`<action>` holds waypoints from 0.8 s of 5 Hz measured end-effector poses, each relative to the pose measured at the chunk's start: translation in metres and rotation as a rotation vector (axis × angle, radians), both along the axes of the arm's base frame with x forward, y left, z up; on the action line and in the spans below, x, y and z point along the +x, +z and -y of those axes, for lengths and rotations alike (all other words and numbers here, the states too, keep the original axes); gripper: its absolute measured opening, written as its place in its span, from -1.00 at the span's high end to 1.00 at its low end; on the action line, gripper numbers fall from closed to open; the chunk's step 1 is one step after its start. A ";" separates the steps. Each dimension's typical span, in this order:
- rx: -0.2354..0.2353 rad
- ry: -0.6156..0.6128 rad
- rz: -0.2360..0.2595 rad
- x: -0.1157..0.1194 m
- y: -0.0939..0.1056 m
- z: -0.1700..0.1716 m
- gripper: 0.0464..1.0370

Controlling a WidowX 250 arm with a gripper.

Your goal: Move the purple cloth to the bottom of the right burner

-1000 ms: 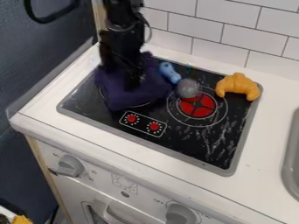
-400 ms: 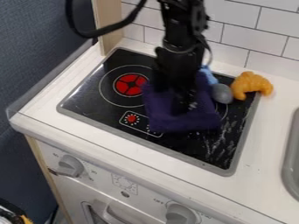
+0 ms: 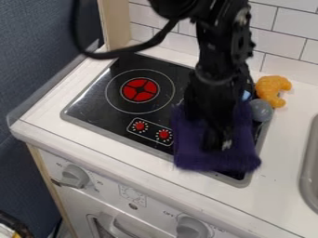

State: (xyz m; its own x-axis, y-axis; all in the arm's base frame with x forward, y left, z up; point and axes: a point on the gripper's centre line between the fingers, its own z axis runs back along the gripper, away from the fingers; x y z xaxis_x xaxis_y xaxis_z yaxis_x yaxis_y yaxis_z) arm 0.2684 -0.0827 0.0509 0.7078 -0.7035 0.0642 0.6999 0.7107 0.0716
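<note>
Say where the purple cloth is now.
In the camera view, the purple cloth is beneath the gripper, over the lower right part of the black cooktop, just right of the two red dials.

The black, roughly square glass hob [image 3: 93, 109] is set in the white, flat-topped counter [image 3: 127, 160]. The round red-and-black burner [image 3: 139, 89] occupies its left rear part; the black rectangular control panel [image 3: 150, 131] is in front, towards the centre. The purple, roughly square fabric cloth [image 3: 192, 155] is at the hob's right front, right of the panel and below the black two-finger tool [image 3: 217, 139], overlapping the front rim in view; contact beneath cannot be determined. By the cloth's right rear is the grey rounded object [image 3: 261, 110], with the orange curved croissant-shaped item [image 3: 272, 88] behind it. The grey, rounded-corner sink [image 3: 306, 162] lies right of the hob.
</note>
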 end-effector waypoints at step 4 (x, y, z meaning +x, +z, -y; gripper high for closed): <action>-0.032 0.036 0.048 -0.011 0.029 -0.008 -0.92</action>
